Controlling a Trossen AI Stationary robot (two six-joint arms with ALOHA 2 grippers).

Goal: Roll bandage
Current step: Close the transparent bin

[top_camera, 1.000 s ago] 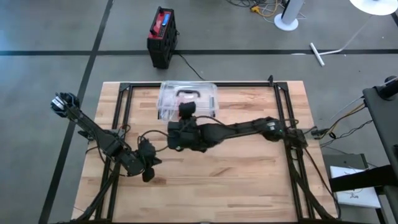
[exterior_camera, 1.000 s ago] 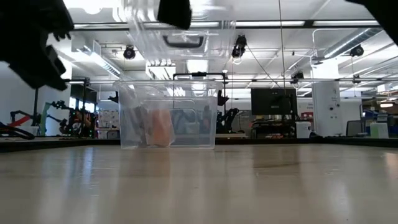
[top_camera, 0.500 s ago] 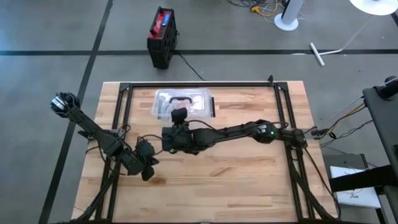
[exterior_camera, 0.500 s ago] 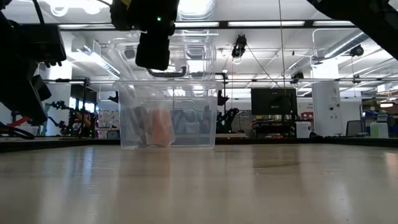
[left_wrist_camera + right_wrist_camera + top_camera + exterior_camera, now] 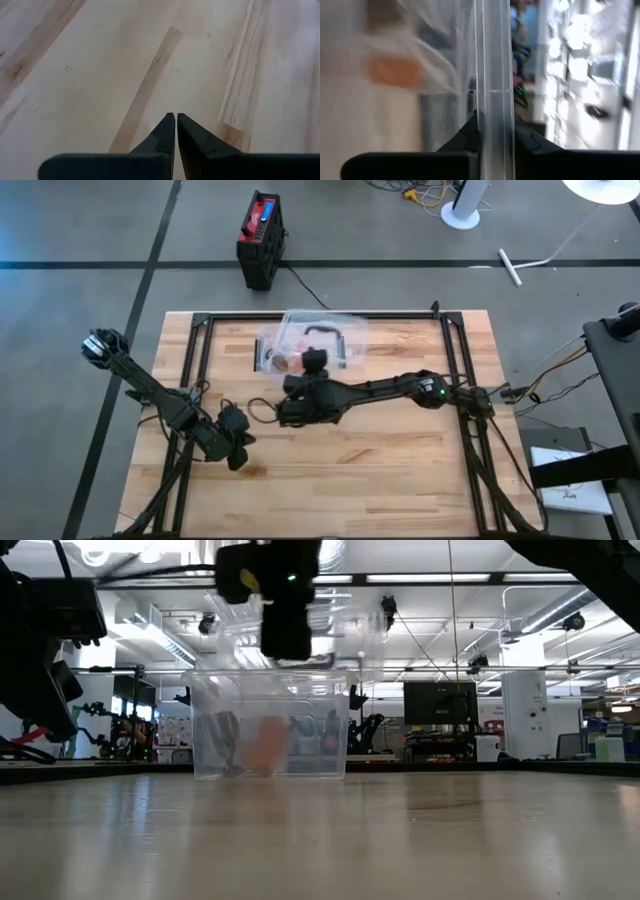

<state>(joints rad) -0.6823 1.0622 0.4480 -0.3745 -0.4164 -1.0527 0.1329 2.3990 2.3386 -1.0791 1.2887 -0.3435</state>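
Observation:
A clear plastic box stands on the table's far middle, and it also shows in the high view. A tan bandage roll lies inside it, seen from above too. My right gripper is shut on the box's clear lid, which has a dark handle and is held above the box. My left gripper is shut and empty just above the bare wood at the near left. My right gripper pinches the lid's near edge between its two fingers. The fingers come from the table's near side. The lid is lifted clear above the box, tilted, and shifted toward the table's right.
A black frame runs around the table top. A dark object lies in the box beside the roll. Bare wood lies at the near middle and near right.
My right gripper has first gone toward the table's left and down, then back toward the right with the lid. The lid now stands off to the right above the box, so the roll inside shows from above. The box has stayed in place.

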